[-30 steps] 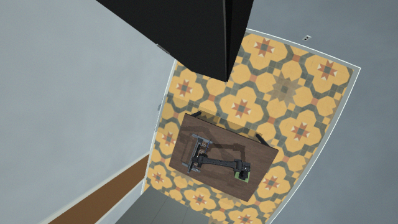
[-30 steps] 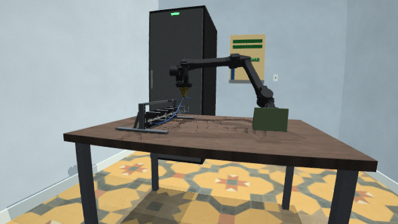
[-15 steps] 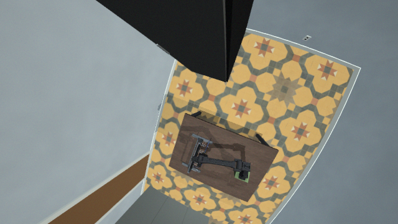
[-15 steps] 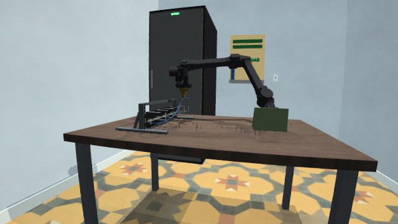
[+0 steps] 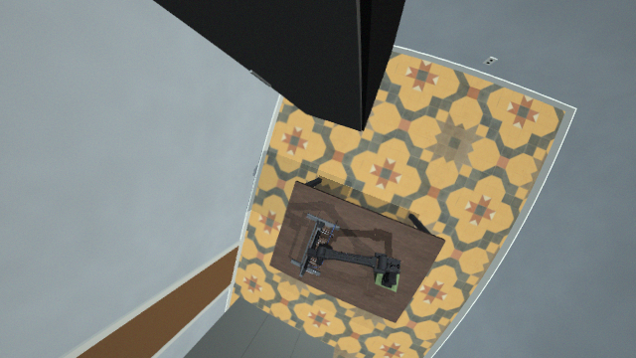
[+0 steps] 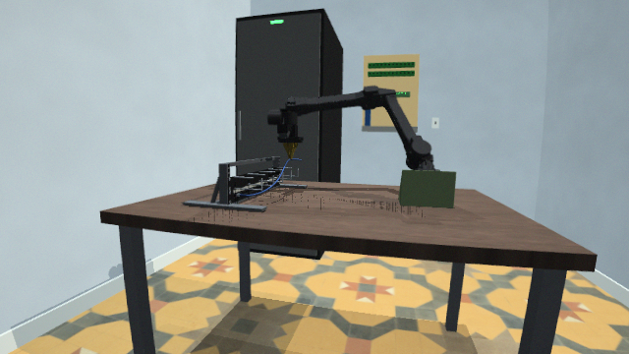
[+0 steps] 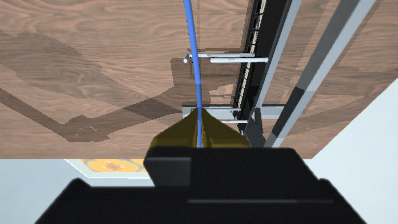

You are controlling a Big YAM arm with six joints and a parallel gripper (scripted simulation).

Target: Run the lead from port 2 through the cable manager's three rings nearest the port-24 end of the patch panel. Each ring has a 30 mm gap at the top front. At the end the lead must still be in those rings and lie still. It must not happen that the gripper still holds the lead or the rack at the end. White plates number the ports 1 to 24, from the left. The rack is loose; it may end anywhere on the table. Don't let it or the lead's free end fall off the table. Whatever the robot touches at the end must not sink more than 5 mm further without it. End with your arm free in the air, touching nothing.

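The rack (image 6: 248, 184) with the patch panel and cable manager stands on the table's far left part; it shows small in the overhead view (image 5: 315, 245). The blue lead (image 6: 267, 186) rises from the panel's near end in a curve to my gripper (image 6: 291, 151), which hangs above the rack's far end and is shut on the lead. In the wrist view the blue lead (image 7: 196, 65) runs straight from between my yellow fingertips over two metal rings (image 7: 225, 57) that stick out from the rack. I cannot tell whether the lead lies inside any ring.
The arm's green base block (image 6: 427, 188) stands at the table's right. A black server cabinet (image 6: 287, 93) stands behind the table. The table's far edge lies just beyond the rack's end in the wrist view (image 7: 345, 135).
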